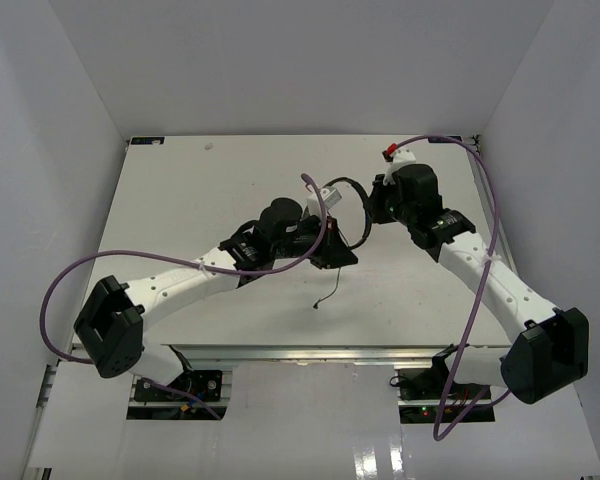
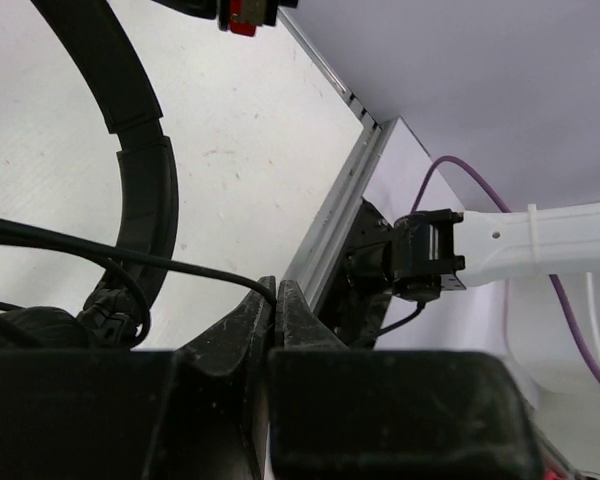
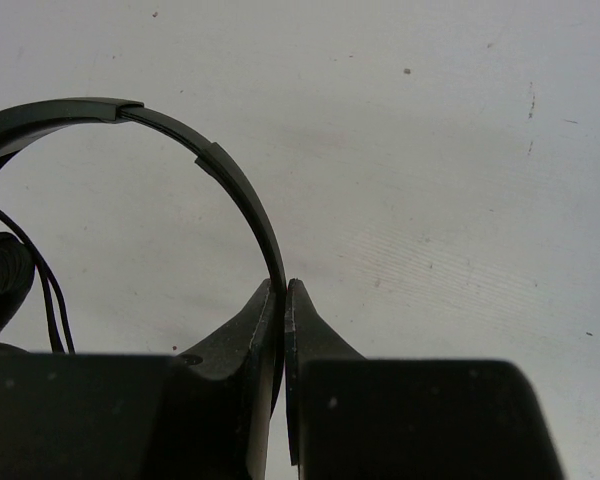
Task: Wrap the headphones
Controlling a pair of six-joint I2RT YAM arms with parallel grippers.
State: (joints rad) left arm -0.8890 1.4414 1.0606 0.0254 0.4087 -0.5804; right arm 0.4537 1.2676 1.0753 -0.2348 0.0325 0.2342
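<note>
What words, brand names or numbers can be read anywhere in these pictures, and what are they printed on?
No text can be read in any of the three views.
On the headphones: no brand or lettering shows on the headband.
On the small red part by the right arm's wrist: too small to tell whether it carries print.
On the white arm links: no markings visible.
</note>
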